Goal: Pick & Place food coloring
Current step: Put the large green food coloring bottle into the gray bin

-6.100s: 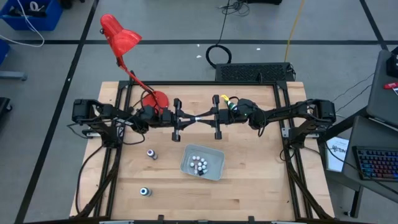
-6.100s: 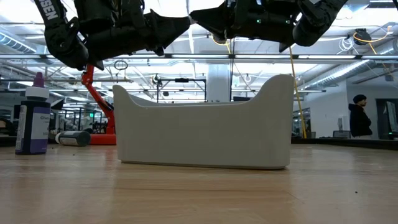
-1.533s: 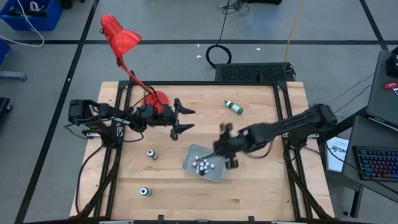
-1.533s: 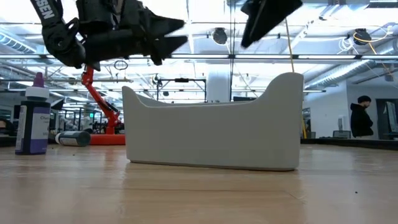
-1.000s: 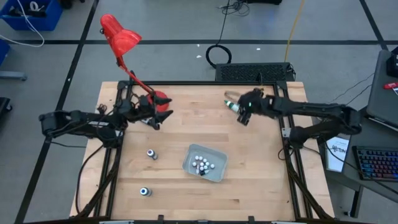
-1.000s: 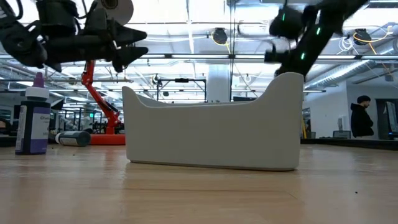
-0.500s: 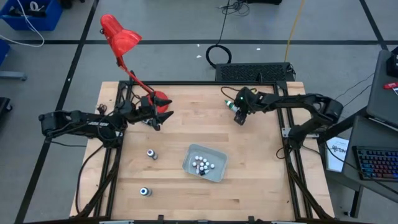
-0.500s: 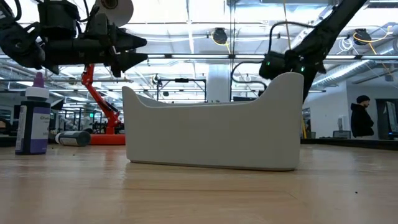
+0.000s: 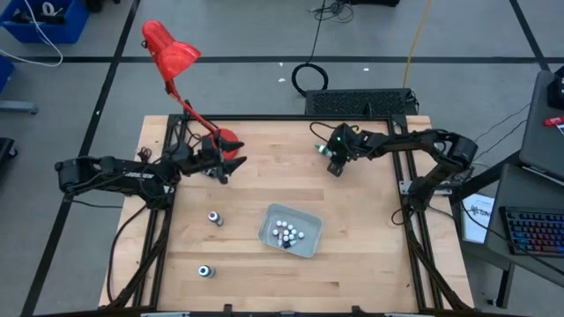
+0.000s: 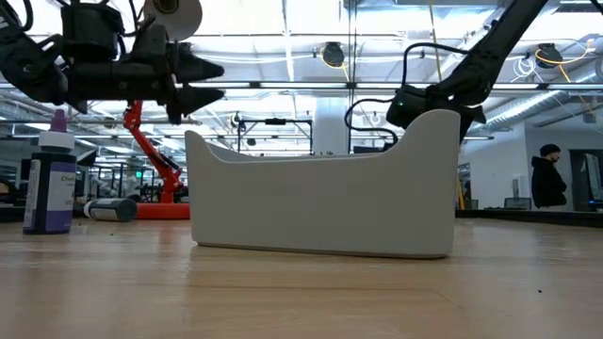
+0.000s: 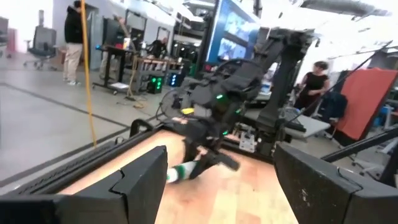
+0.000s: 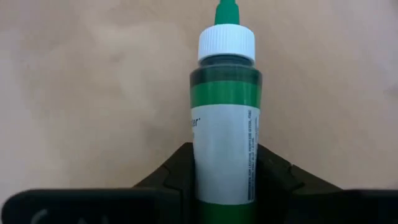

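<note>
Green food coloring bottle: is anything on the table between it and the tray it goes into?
Nothing visible. The right gripper grips the green bottle at the table's far side; bare wood lies between it and the tray.

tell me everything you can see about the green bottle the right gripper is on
The green food coloring bottle is small, with a dark green body, a white label with fine print, a white ribbed cap and a green pointed tip. It looks like plastic. It lies on its side on the wooden table, at the far right part, well away from the tray. The right gripper has its two dark fingers pressed against both sides of the body, closed on it.
</note>
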You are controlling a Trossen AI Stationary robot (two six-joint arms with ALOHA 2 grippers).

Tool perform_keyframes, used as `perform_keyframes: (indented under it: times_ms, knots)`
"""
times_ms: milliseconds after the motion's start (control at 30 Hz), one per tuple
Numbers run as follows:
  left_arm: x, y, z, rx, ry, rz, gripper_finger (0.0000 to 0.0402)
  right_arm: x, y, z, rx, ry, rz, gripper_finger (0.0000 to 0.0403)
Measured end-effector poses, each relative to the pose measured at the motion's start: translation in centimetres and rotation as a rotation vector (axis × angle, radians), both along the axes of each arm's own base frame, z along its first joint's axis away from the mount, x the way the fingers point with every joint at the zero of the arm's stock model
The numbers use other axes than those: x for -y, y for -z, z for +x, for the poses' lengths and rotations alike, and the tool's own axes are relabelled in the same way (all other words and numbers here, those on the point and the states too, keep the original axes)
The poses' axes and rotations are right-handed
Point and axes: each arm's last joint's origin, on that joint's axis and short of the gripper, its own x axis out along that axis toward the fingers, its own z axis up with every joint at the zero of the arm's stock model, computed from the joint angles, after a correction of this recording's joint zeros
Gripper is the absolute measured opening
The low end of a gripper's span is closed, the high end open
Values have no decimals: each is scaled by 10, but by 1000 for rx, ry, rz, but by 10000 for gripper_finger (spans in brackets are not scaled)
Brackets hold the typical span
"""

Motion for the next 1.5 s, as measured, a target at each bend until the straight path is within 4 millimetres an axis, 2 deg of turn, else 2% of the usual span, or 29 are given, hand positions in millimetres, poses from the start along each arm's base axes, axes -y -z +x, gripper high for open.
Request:
perform_keyframes:
  times_ms: [67,200,333,433,667,767,1000,1133,1500]
  knots:
    - [0,2,0,-17,-1,-11,294,-5,-7,4,42,-37,-27,102]
    - [3,4,2,-41,29,-18,294,-19,-40,22,253,-117,-159,102]
    - [7,6,5,-63,52,-11,294,-51,-66,39,436,-263,-226,102]
    - [12,6,11,-78,80,14,294,-74,-76,51,546,-351,-257,102]
    - [22,-10,46,-73,91,114,294,-109,-97,67,764,-470,-371,102]
    - [27,-14,64,-89,116,165,294,-114,-99,70,816,-491,-397,102]
    - [38,-28,103,-57,180,258,294,-116,-90,75,798,-497,-386,101]
    - [41,-36,116,-44,188,288,294,-116,-91,77,819,-498,-392,101]
    - [34,-37,118,-46,168,275,294,-120,-94,78,848,-522,-420,98]
